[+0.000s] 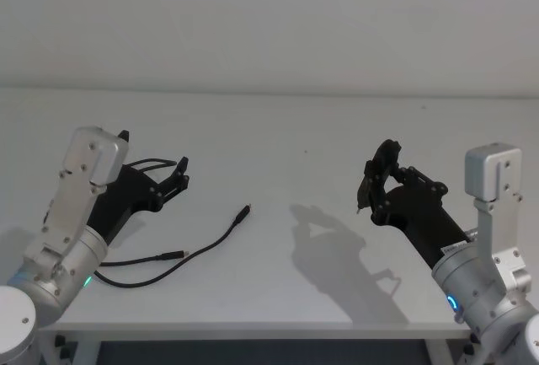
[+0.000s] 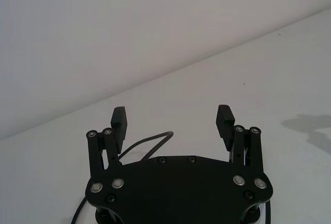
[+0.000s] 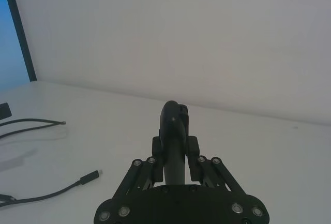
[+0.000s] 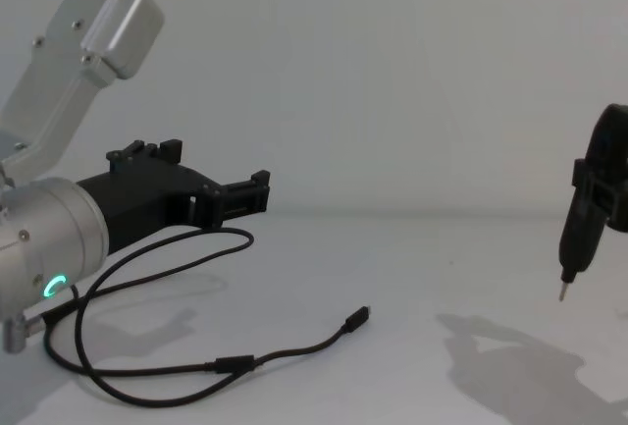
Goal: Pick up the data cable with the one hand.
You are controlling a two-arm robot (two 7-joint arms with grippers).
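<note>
your left black angular plastic claw [image 1: 178,175] hangs released over the far loop of the long thin black data cable [image 1: 210,243], probably to straddle it. the cable lies slack on the white table [image 1: 337,129], near left. the right claw [image 1: 375,184], clenched, hangs well apart, likely to leave room.

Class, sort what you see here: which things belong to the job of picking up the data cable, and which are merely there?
Belongs to the job:
data cable, lying loose on the table
left gripper, open, close to the cable

Merely there:
right gripper, held above the table's right side, away from the cable
the table itself, which only carries the cable
</note>
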